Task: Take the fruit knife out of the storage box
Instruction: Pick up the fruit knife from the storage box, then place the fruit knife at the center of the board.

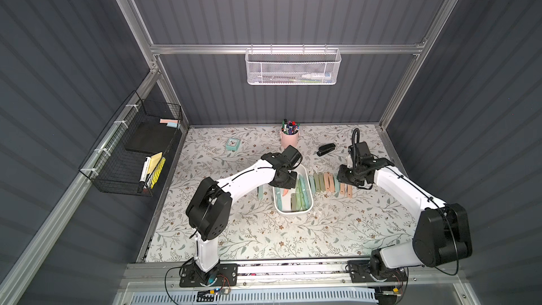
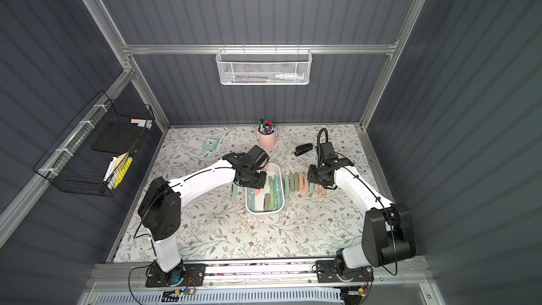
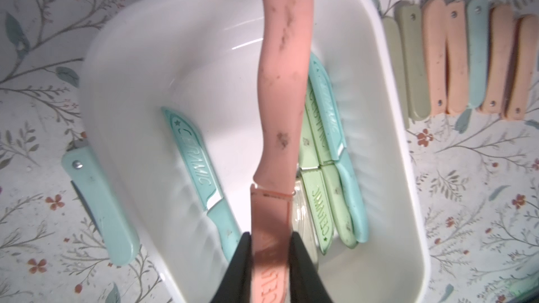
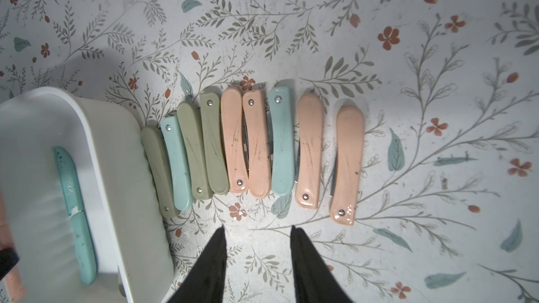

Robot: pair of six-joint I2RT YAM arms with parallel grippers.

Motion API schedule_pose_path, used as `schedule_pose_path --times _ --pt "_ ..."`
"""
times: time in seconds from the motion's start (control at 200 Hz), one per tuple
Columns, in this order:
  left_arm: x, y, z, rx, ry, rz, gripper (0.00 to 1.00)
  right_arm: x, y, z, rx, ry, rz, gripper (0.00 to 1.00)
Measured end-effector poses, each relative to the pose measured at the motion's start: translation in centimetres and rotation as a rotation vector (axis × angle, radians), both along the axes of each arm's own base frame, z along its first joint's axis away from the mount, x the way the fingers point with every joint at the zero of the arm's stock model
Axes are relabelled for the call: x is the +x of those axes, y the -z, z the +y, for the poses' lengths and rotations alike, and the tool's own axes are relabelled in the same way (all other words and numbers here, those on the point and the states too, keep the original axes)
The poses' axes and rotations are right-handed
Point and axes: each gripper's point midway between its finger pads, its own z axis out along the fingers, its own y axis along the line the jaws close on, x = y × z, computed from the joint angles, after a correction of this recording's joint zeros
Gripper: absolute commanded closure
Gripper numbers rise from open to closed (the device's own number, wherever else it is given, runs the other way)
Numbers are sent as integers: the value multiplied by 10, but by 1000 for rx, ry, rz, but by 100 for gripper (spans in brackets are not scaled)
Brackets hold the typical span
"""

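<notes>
Fruit knife (image 3: 281, 83): pink plastic, smudged, curved handle; sheathed blade pinched by left end effector (image 3: 269, 239) over glossy white round-cornered storage box (image 3: 87, 65). Right end effector (image 4: 258, 230) spread, empty, near folded-knife row (image 4: 256, 147) at box's 3 o'clock.

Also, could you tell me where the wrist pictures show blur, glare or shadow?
Left wrist view: the pink knife is soft near the left gripper, glare streaks the storage box wall. Right wrist view: a shadow darkens the table beside it.
</notes>
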Motion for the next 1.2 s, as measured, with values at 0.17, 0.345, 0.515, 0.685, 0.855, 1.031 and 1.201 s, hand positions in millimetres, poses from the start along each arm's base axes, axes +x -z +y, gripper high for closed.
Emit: schedule_pose_path --times 0.17,0.345,0.515,0.685,0.855,1.031,1.201 --pt "-5 -9 19 -3 -28 0 77 1 0 1 4 1 -2 60" --pt "-5 2 79 22 -152 45 77 3 -1 3 13 -5 -9 60" --pt "-5 18 133 49 -270 84 77 3 1 9 17 -21 -7 61" --pt "-8 37 150 43 -300 119 77 1 11 13 16 -31 25 60" --pt "-1 58 146 35 -296 145 78 1 13 14 16 -36 31 60" --pt "-1 79 144 51 -291 187 78 2 11 15 17 -38 26 60" --pt "-1 84 145 58 -291 195 70 2 11 15 18 -37 26 60"
